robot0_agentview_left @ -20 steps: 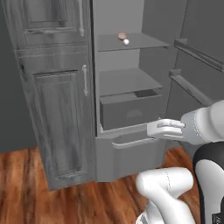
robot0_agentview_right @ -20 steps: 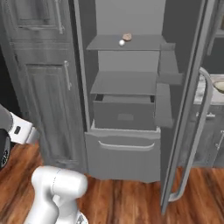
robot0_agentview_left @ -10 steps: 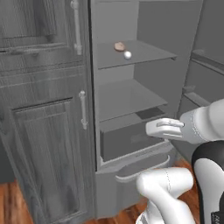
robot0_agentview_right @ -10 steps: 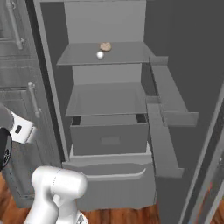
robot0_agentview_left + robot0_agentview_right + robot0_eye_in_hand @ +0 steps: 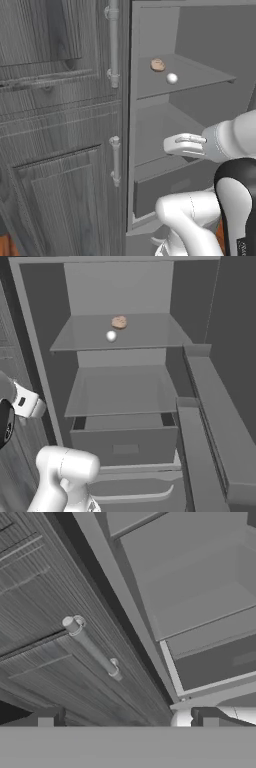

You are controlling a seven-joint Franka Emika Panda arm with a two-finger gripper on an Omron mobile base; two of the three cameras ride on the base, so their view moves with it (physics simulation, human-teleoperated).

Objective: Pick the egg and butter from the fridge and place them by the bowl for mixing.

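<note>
**Lining up on the egg, top shelf**

The fridge (image 5: 125, 391) stands open. The egg (image 5: 111, 336) sits near the front of the upper shelf (image 5: 145, 336), just beside the tan-brown butter (image 5: 119, 322) (my other target). My gripper (image 5: 172, 145) hangs lower, by the middle shelf, fingers apart and empty. I'd rise first, then come in level, closing gently so the egg doesn't roll.

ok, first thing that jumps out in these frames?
The open fridge, grey inside, with the white egg and the tan-brown butter close together on its top shelf. Next, the gripper hanging in front of the shelf below, beside the dark wood-grain cabinet.
</note>
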